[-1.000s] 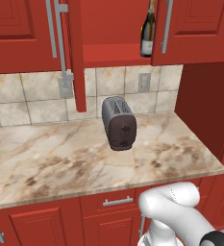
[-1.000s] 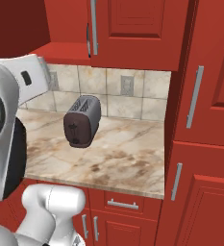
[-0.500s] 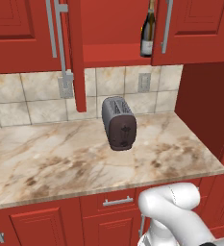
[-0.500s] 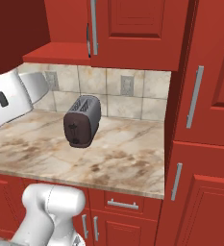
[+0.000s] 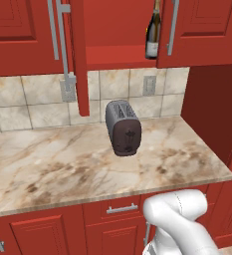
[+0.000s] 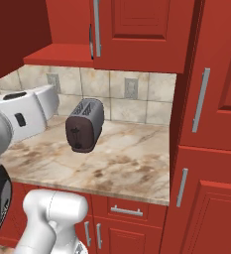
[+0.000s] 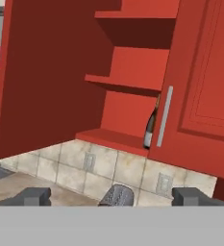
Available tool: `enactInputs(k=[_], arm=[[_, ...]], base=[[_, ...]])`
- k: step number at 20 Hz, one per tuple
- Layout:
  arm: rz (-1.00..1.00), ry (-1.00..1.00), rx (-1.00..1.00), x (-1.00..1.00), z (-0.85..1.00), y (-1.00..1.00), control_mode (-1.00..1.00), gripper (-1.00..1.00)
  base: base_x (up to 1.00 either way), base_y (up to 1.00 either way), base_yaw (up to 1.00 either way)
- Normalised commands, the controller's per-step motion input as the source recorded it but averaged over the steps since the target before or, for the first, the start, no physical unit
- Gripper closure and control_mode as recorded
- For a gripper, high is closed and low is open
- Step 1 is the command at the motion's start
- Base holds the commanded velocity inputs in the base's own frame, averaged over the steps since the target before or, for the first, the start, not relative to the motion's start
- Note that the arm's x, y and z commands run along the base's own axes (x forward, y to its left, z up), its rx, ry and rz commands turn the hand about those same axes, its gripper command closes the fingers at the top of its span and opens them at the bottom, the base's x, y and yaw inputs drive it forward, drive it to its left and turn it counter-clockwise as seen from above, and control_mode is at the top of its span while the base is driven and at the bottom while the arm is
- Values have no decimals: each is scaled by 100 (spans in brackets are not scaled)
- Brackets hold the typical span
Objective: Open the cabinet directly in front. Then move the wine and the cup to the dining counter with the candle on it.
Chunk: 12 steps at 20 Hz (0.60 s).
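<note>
Cabinet left door is opened, wine still shelved, tool held apart, empty.

Even, bright rendered light — soft shadows, sharp throughout, no glare

Ahead of the jaws and above them, the cabinet is red all over, its panelled doors and inner shelves the same deep red, with silver bar handles. Beyond the jaws on the lowest shelf, the wine is dark glass with a gold-foiled neck and a pale label. Below them the toaster is dark brown-grey with a lighter grey top. The worktop is beige marble veined in brown, backed by beige tiles with grey outlets. The low cabinets are red too. The fingertips are dark grey.
</note>
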Motion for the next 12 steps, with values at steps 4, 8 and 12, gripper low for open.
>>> enactInputs(k=[4, 8, 12], arm=[[0, -17, 4, 12, 0, 0, -100, -100], [0, -7, 0, 24, 0, 0, -100, -100], [0, 0, 0, 39, 7, 0, -100, -100]], base=[[0, 0, 0], [0, 0, 0], [0, 0, 0]])
